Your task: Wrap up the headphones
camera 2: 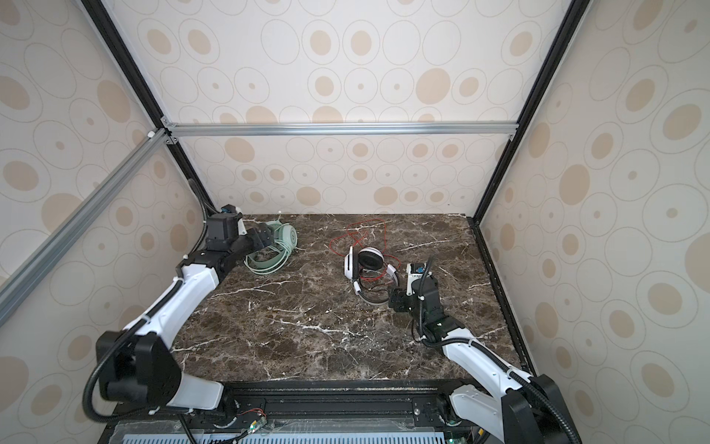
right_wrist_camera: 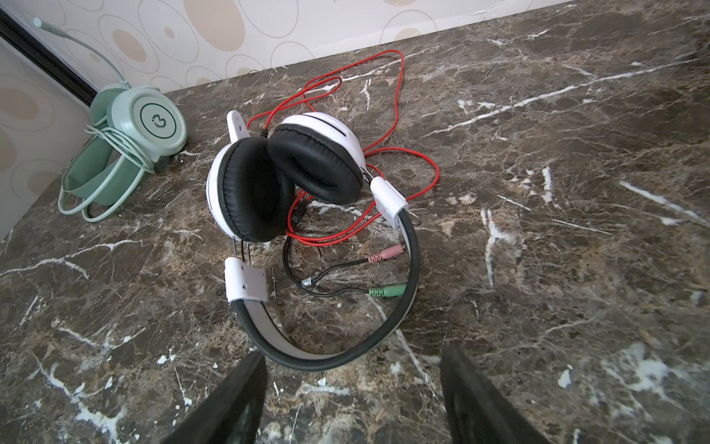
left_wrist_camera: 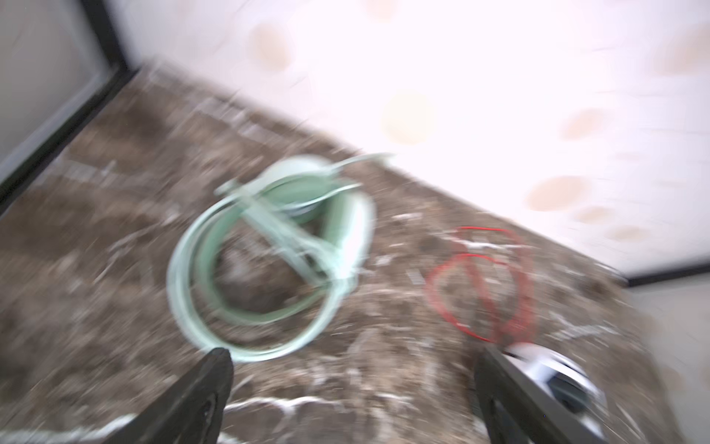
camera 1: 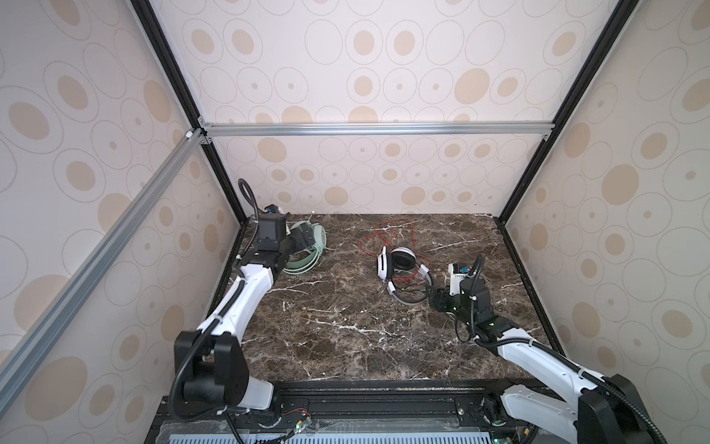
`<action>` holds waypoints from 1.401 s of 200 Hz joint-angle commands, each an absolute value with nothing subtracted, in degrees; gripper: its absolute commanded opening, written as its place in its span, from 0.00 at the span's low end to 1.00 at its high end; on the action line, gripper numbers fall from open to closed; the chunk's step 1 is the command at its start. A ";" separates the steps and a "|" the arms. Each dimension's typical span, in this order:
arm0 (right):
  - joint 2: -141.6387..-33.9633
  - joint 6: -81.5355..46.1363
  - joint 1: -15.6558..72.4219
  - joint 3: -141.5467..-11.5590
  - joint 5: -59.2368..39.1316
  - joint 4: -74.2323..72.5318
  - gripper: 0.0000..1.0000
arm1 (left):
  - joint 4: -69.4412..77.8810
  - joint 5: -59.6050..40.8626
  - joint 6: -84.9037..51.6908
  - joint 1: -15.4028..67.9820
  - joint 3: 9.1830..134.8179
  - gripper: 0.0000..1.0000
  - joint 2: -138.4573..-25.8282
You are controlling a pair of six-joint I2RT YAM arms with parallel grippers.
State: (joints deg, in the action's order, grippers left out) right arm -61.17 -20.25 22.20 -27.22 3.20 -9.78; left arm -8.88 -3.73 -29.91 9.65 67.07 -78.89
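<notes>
The mint-green headphones (camera 1: 309, 251) (camera 2: 274, 251) (right_wrist_camera: 126, 153) lie at the back left of the marble table, pale green cable looped around the band. My left gripper (camera 1: 304, 239) (left_wrist_camera: 353, 361) is moving fast well above the table, open and holding nothing; the left wrist view is motion-blurred. The white-and-black headphones (camera 1: 399, 265) (camera 2: 365, 263) (right_wrist_camera: 284, 173) lie mid-table, their red cable (camera 1: 388, 234) (right_wrist_camera: 395, 96) sprawled loose behind them. My right gripper (camera 1: 436, 298) (right_wrist_camera: 353, 351) is open, and the headband's arc (right_wrist_camera: 319, 359) lies at its fingertips, untouched.
Pink and green jack plugs (right_wrist_camera: 388, 253) on a short black lead rest inside the headband loop. The mint headset's microphone boom (right_wrist_camera: 77, 42) points up toward the back wall (camera 1: 384, 184). Black frame posts (camera 1: 238, 215) stand at the table's back corners.
</notes>
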 commanded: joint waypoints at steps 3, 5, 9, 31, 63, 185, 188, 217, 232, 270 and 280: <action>-60.14 -20.24 22.76 -27.56 3.20 -10.72 0.74 | -0.85 3.18 -26.22 16.38 63.52 0.98 -73.98; -60.12 -20.22 22.78 -27.54 3.17 -10.72 0.74 | -0.48 3.43 -26.33 16.84 63.30 0.98 -73.71; -60.05 -20.14 22.79 -27.47 3.16 -10.79 0.74 | 0.18 3.59 -26.56 17.44 62.87 0.98 -73.18; -59.59 -19.55 23.10 -26.48 3.51 -12.52 0.74 | 3.38 2.39 -25.40 19.83 61.65 0.98 -71.97; -61.20 -15.64 26.64 -25.20 4.74 -19.79 0.76 | 5.25 2.04 -24.40 20.38 60.82 0.98 -69.00; -108.95 -1.74 37.10 -73.42 1.39 -10.26 0.97 | -2.31 0.61 -16.98 20.22 57.99 0.98 -54.58; -110.64 -0.74 37.09 -76.45 1.84 -7.71 0.96 | -2.30 0.44 -17.01 20.26 57.85 0.98 -54.44; -120.11 6.78 37.42 -88.41 3.03 -4.82 0.99 | -2.72 0.46 -17.13 19.91 57.47 0.98 -53.07; -123.37 8.91 37.30 -92.41 1.40 -5.38 1.00 | -2.46 0.09 -17.39 19.86 56.83 0.98 -51.80; -136.57 6.15 35.97 -112.32 -3.57 4.51 1.00 | -2.24 0.58 -17.41 19.82 55.99 0.98 -49.05; -139.82 4.37 35.49 -117.10 -3.53 6.89 1.00 | -2.41 1.21 -17.19 19.86 55.90 0.98 -48.48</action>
State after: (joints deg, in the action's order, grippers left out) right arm -134.13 5.91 36.62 -107.35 -1.10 -1.21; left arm -3.14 0.34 -18.48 19.97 55.77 -50.46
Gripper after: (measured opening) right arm 0.996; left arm 0.982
